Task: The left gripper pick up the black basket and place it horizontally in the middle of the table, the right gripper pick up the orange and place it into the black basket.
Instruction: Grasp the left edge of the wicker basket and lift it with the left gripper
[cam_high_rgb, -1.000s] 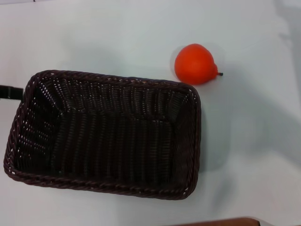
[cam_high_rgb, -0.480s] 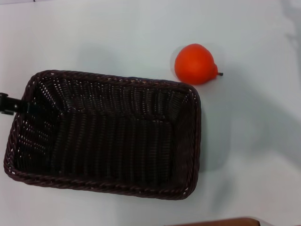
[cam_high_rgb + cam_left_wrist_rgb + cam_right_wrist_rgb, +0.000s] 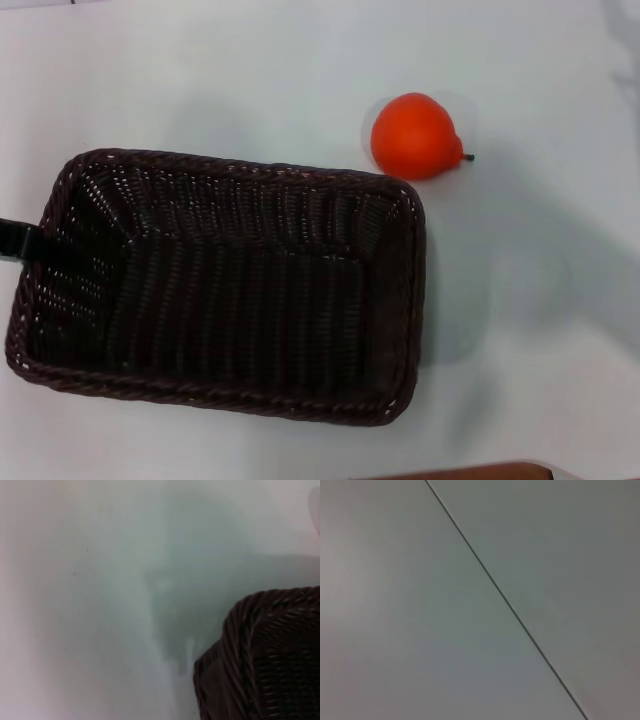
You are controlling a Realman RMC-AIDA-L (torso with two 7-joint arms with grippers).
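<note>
The black basket (image 3: 230,166) lies lengthwise across the white table (image 3: 530,320), left of centre, open side up and empty. The orange (image 3: 414,136) rests on the table just beyond the basket's far right corner, apart from it, with its stem pointing right. A black part of my left gripper (image 3: 16,240) shows at the left edge of the head view, against the basket's left end rim. The left wrist view shows a corner of the basket (image 3: 270,650) close up. My right gripper is out of view.
A brown strip (image 3: 470,472) runs along the table's near edge. Bare table lies to the right of the basket and behind it. The right wrist view shows only a pale surface crossed by a thin dark seam (image 3: 505,600).
The black part of my left gripper has moved along the basket's left end towards me. The basket has barely moved. The orange has not moved.
</note>
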